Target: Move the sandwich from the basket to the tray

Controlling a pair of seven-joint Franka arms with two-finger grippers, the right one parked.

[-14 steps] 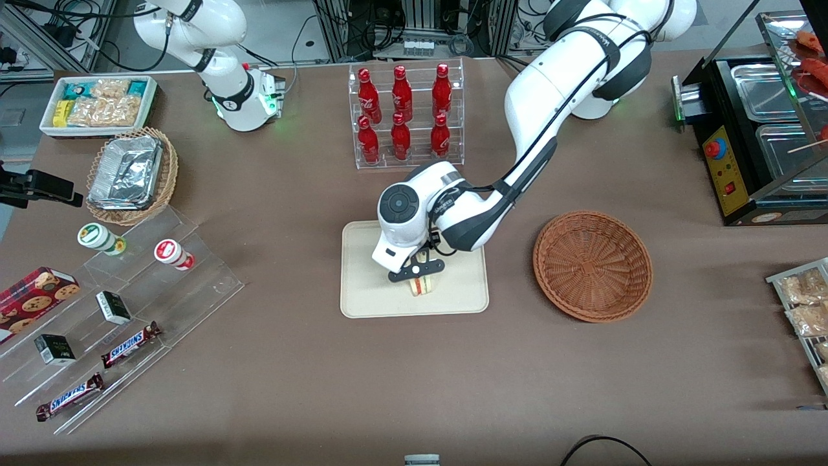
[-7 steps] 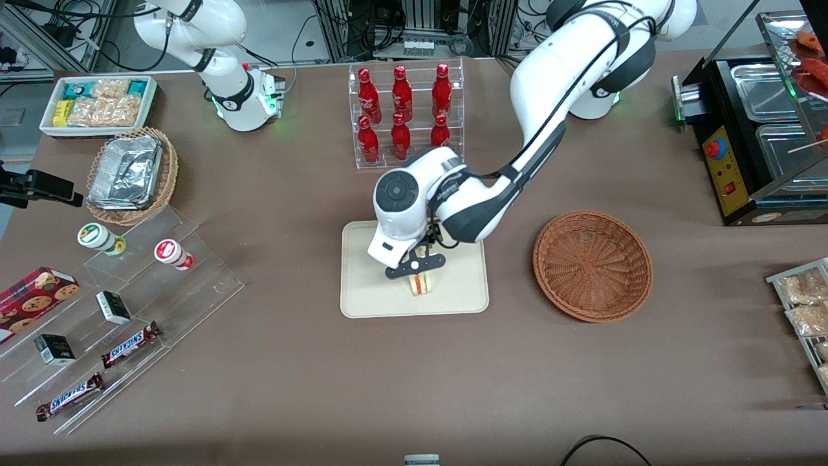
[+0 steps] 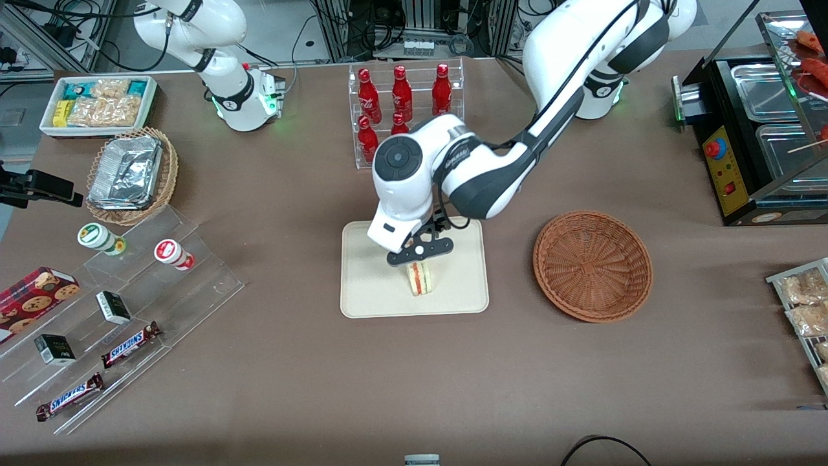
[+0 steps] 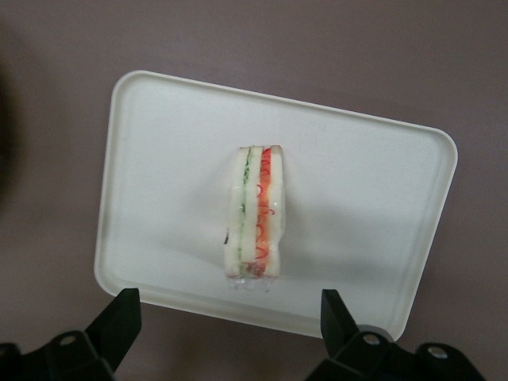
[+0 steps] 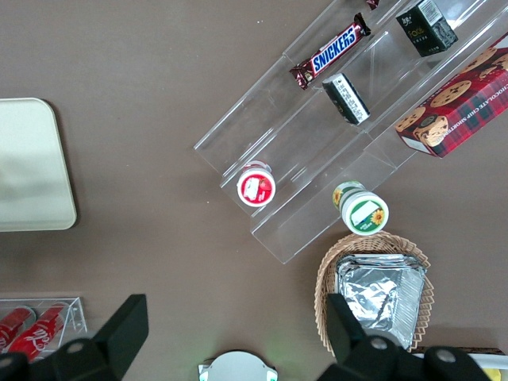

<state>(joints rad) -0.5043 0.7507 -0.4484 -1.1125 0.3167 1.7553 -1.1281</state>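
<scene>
The sandwich (image 3: 420, 278) stands on its edge on the tray (image 3: 362, 294), near the tray's middle, with its orange-red and green filling facing up toward the wrist camera. The basket (image 3: 592, 265) sits well apart from the tray, toward the working arm's end of the table, and holds nothing. The gripper (image 3: 419, 252) hangs directly above the sandwich with a visible gap between the fingertips and the bread; the jaws stand wide and grip nothing. In the left wrist view the sandwich (image 4: 255, 222) lies centred between the two fingers (image 4: 119, 321), and its long axis, the run of the filling stripes, lies across the line joining the fingertips, so the fingers face the two flat bread sides. The tray (image 4: 357, 254) surrounds the wedge on every side, with bare surface between the bread and the raised rim. Judged from this layout, the transfer is done and the remaining step is withdrawal: a straight vertical lift keeps both fingers clear of the bread, whereas sideways travel at low height could tip the upright wedge
</scene>
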